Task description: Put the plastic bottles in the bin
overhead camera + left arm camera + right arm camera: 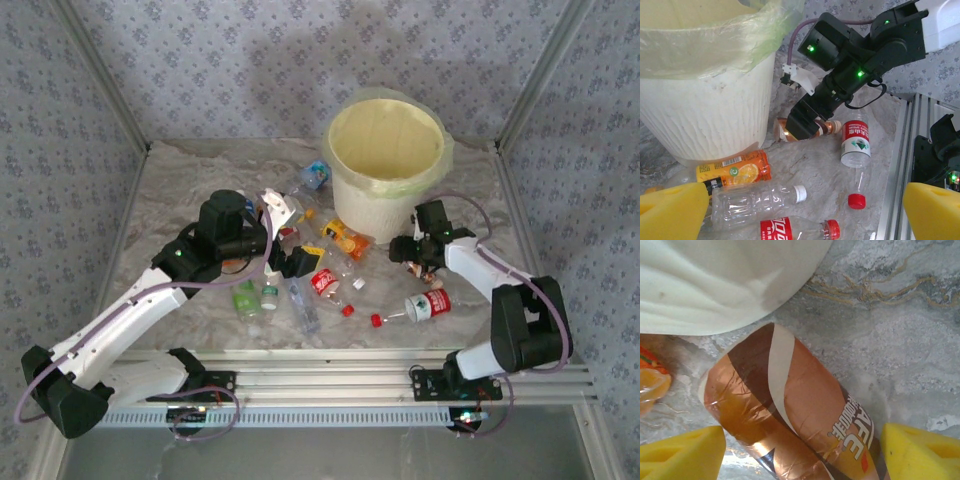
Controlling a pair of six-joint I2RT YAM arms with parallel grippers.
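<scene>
Left gripper (801,212): fingers wide apart, empty, over loose bottles (324,282) mid-table. Right gripper (802,452): pads flank brown bottle (790,410) lying at bin (385,205) base; not clamped yet.

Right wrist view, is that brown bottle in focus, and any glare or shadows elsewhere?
Right wrist: the brown bottle is fairly sharp with sheen on its label, yellow fingertips soft. Left wrist: the bin looks washed out at its rim. Top external: soft shadows fall on the back wall.
</scene>
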